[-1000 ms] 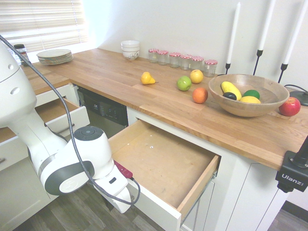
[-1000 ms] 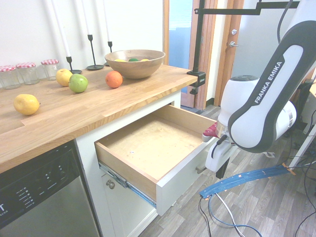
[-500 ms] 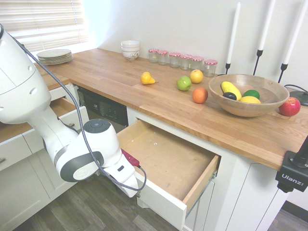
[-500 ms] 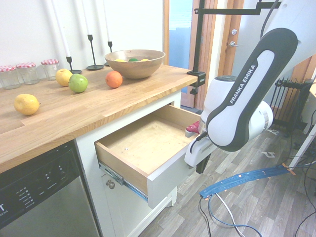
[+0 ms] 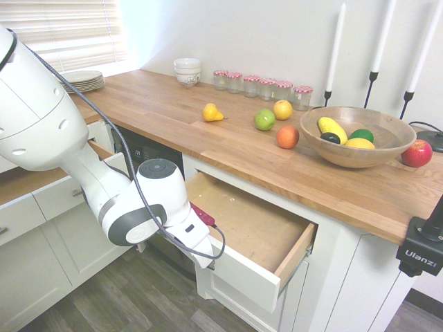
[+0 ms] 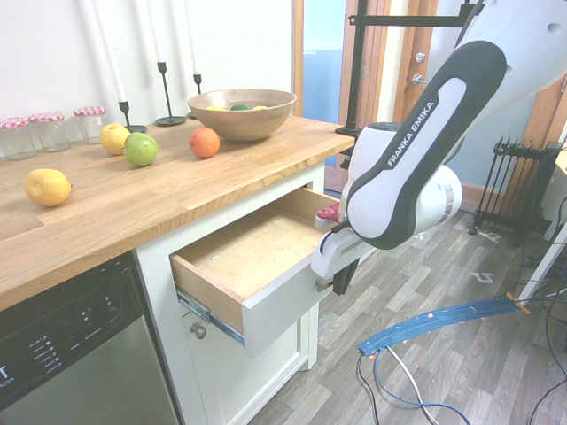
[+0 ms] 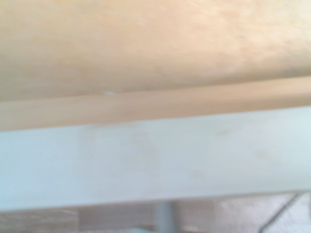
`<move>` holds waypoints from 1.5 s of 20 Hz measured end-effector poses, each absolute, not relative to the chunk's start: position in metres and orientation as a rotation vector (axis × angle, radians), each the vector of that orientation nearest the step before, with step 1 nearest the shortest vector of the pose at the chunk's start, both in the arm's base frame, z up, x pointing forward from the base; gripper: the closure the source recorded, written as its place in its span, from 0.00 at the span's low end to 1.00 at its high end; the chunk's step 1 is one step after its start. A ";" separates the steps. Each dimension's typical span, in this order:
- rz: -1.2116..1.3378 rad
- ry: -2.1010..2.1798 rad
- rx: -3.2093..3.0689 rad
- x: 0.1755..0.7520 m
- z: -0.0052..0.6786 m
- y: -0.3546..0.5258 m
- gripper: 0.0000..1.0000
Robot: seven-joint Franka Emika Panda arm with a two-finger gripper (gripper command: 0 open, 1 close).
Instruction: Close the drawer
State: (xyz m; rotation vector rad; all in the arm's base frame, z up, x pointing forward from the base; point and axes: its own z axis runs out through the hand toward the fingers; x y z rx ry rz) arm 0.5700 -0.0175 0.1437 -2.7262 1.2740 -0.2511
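Observation:
The drawer [image 5: 250, 274] under the wooden countertop stands about half open, its white front facing the floor side and its empty plywood bottom [image 5: 257, 226] showing. My gripper [image 5: 208, 261] is shut and presses against the outside of the white front near its middle. From the other side, the dark fingers [image 6: 339, 278] sit together against the front [image 6: 276, 307], beside the drawer's plywood inside [image 6: 257, 251]. The wrist view shows the front's white top edge [image 7: 155, 160] from close by, with plywood [image 7: 146, 43] behind it and a blurred silver handle [image 7: 165, 219].
The counter [image 5: 166, 104] carries loose fruit, a wooden bowl [image 5: 349, 149] of fruit, jars [image 5: 263, 84], stacked bowls, plates [image 5: 79, 77] and candle holders. A dishwasher [image 6: 62, 345] sits beside the drawer. Another white drawer [image 5: 73, 192] stands open at the left, behind my arm.
The drawer has slid inward from nearly fully out to about half open, with my shut gripper moving toward the cabinet against its front.

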 end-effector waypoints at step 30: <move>-0.466 1.143 -2.694 0.708 0.153 -0.021 1.00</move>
